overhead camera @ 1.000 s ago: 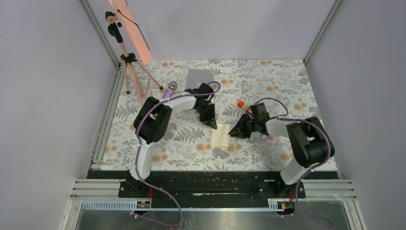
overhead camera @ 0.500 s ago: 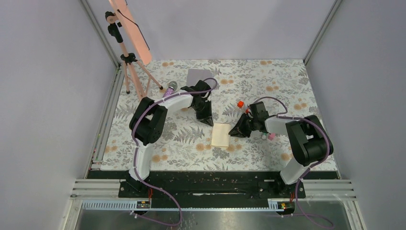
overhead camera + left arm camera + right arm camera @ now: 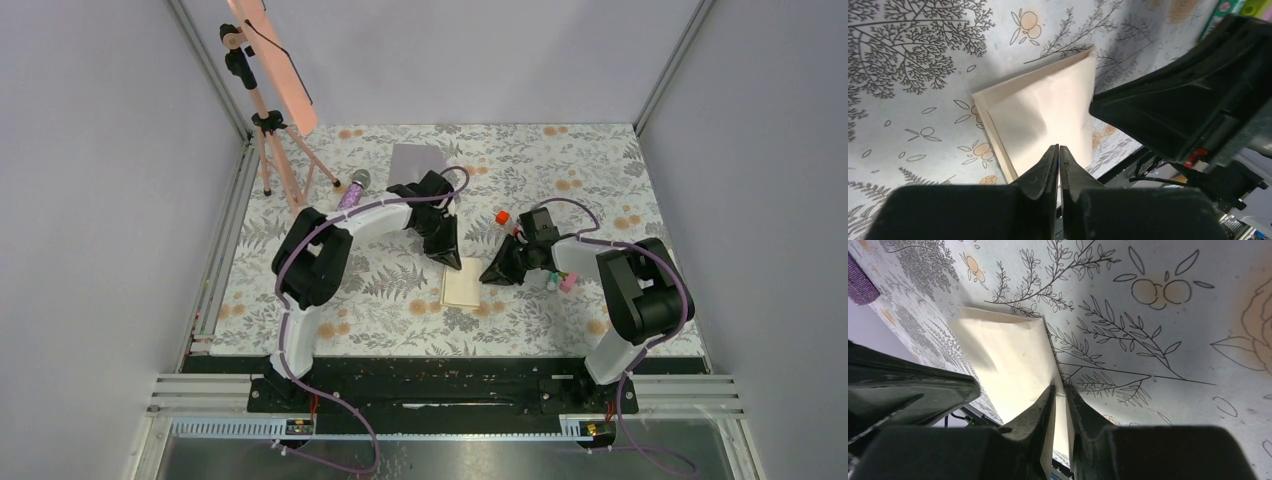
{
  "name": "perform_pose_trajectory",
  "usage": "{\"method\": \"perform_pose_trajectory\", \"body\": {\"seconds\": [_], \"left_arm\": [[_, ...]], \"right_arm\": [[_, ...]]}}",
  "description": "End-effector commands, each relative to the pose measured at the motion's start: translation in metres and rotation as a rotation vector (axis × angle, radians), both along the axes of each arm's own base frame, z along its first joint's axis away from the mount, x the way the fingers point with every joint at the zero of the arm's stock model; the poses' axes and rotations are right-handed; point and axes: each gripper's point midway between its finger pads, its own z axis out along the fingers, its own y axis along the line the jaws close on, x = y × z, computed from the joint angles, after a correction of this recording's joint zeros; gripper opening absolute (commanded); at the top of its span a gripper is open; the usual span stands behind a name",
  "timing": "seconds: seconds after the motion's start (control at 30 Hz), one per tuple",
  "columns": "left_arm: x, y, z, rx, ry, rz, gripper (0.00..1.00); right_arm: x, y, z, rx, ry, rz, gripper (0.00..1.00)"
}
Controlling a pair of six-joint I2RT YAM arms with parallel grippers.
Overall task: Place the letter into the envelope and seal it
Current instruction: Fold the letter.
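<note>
Letter (image 3: 462, 289): cream sheet, apparently folded, lying on the flowered table (image 3: 590, 170) at mid-table, at 12 o'clock from the gap between the arm bases. It is in nothing yet.

Envelope (image 3: 417, 160): grey-lilac, flat, at 11 o'clock from the letter and well apart from it. Neither arm touches it. I cannot tell how its flap lies.

Left gripper (image 3: 453, 261): clenched, with nothing visible between the fingers. In the wrist view I see the tips meeting right over the cream sheet.

Right gripper (image 3: 487, 277): set at the letter's 3 o'clock edge. The fingers are drawn almost together, leaving a thin slit, and the sheet's edge runs into that slit. I cannot tell whether paper is actually pinched.

Change noted: half a second ago the left gripper sat over bare cloth at the letter's 10 o'clock. It has since swung in onto the 11 o'clock corner. The right gripper has kept its station, and the letter has not visibly shifted.

Meaning, as I judge it: both grippers now bracket the sheet, so I read this as securing the letter for pickup. The carry to the envelope, the insertion and the sealing are all still outstanding.

Also present: a red-capped item (image 3: 502, 217), at 1 o'clock from the letter.
</note>
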Motion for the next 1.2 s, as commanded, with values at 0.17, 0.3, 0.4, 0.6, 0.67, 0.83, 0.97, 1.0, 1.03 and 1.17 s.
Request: {"method": "perform_pose_trajectory", "body": {"seconds": [0.17, 0.3, 0.4, 0.6, 0.67, 0.83, 0.97, 1.0, 1.03, 1.17], "left_arm": [[-0.001, 0.024, -0.050, 0.138, 0.035, 0.012, 0.01], [-0.002, 0.026, -0.052, 0.142, 0.032, 0.000, 0.01], [-0.003, 0.026, -0.053, 0.138, 0.033, -0.009, 0.01], [-0.001, 0.026, -0.050, 0.130, 0.026, -0.015, 0.01], [-0.001, 0.026, -0.050, 0.127, 0.027, -0.014, 0.01], [-0.001, 0.025, -0.051, 0.124, 0.032, -0.018, 0.01], [0.000, 0.025, -0.048, 0.119, 0.026, -0.019, 0.01], [0.000, 0.025, -0.047, 0.118, 0.023, -0.019, 0.01], [0.001, 0.025, -0.045, 0.116, 0.019, -0.017, 0.01], [0.004, 0.024, -0.031, 0.106, 0.000, -0.008, 0.03]], "right_arm": [[-0.008, -0.006, 0.007, -0.049, -0.014, 0.029, 0.31], [0.002, -0.004, 0.029, -0.027, -0.099, 0.016, 0.32], [0.008, 0.005, 0.037, 0.015, -0.120, 0.036, 0.27], [0.006, 0.026, 0.028, 0.040, -0.088, 0.110, 0.18], [0.004, 0.031, 0.027, 0.057, -0.081, 0.123, 0.16], [0.004, 0.031, 0.018, 0.057, -0.066, 0.118, 0.15], [0.000, 0.029, 0.004, 0.036, -0.028, 0.119, 0.14], [0.000, 0.028, 0.000, 0.028, -0.019, 0.118, 0.13], [-0.003, 0.026, -0.003, 0.017, -0.007, 0.121, 0.13], [-0.007, 0.020, -0.013, -0.020, 0.029, 0.119, 0.11]]}}
